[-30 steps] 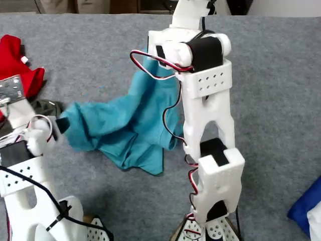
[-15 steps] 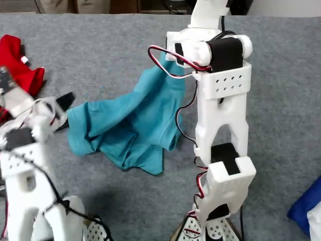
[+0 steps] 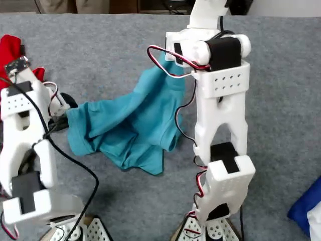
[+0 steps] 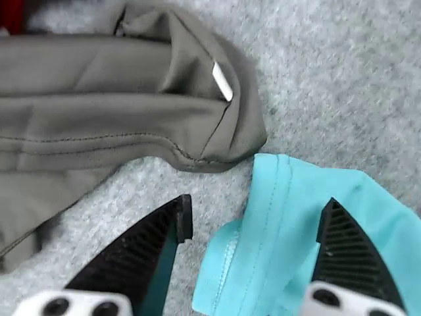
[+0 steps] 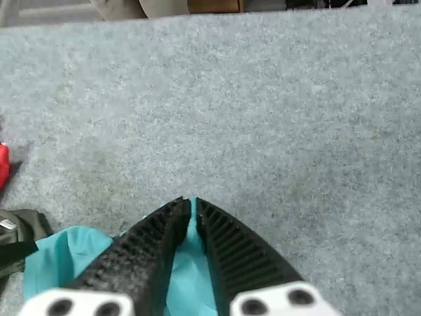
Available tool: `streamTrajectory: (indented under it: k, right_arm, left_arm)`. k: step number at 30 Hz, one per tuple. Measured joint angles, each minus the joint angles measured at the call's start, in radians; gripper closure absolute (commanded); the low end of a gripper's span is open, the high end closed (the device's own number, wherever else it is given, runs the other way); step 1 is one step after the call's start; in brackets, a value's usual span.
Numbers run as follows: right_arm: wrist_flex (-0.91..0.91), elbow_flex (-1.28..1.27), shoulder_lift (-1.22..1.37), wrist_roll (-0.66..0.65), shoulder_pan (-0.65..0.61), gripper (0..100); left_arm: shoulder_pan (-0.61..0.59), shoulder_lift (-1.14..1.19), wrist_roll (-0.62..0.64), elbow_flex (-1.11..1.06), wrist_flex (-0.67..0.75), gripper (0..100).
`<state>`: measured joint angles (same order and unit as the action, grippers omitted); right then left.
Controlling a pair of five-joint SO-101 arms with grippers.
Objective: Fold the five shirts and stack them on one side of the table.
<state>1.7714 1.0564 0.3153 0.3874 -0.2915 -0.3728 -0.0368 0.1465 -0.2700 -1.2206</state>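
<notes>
A teal shirt (image 3: 133, 125) lies crumpled at mid-table, its far corner lifted off the cloth. My right gripper (image 5: 191, 201) is shut on that corner, and teal fabric (image 5: 190, 266) shows between its fingers. In the high view the right arm's own body hides this grip. My left gripper (image 4: 256, 212) hangs open over the shirt's left hem (image 4: 283, 217), one finger on each side; in the high view the left gripper (image 3: 64, 111) is at the shirt's left edge. An olive-grey shirt (image 4: 99, 99) lies just beyond that hem. A red shirt (image 3: 11, 50) sits at the far left.
The grey felt table (image 3: 281, 75) stretches bare to the right and far side. A blue cloth (image 3: 307, 201) with a white one (image 3: 316, 223) beside it pokes in at the near right corner. The red shirt's edge (image 5: 2, 164) shows in the right wrist view.
My left gripper stayed open, and that arm came down and stretched farther out. The right arm shifted right with the corner, then held.
</notes>
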Motion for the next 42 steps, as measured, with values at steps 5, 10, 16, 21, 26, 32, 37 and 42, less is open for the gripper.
streamTrajectory:
  k: [5,10,16,21,26,32,37,42]
  right_arm:
    - [-0.005,0.000,0.011,0.000,0.000,99.4]
    - [-0.008,0.000,0.011,0.000,0.000,99.4]
    - [-0.008,0.000,0.011,0.000,0.000,99.4]
    - [-0.008,0.000,0.011,0.000,0.000,99.4]
    - [-0.008,0.000,0.011,0.000,0.000,99.4]
    - [-0.008,0.000,0.011,0.000,0.000,99.4]
    - [-0.008,0.000,0.011,0.000,0.000,99.4]
    - [-0.008,0.000,0.011,0.000,0.000,99.4]
  left_arm:
    - [0.000,0.074,0.000,0.028,-0.005,70]
    - [0.008,0.164,0.012,0.029,-0.003,70]
    - [0.051,0.226,0.057,0.064,-0.003,70]
    - [0.066,0.249,0.078,0.098,-0.003,70]
    - [0.066,0.276,0.104,0.101,-0.003,70]
    - [0.066,0.298,0.104,0.101,-0.003,79]
    - [0.066,0.296,0.104,0.101,-0.003,86]
    - [0.066,0.296,0.106,0.101,-0.003,98]
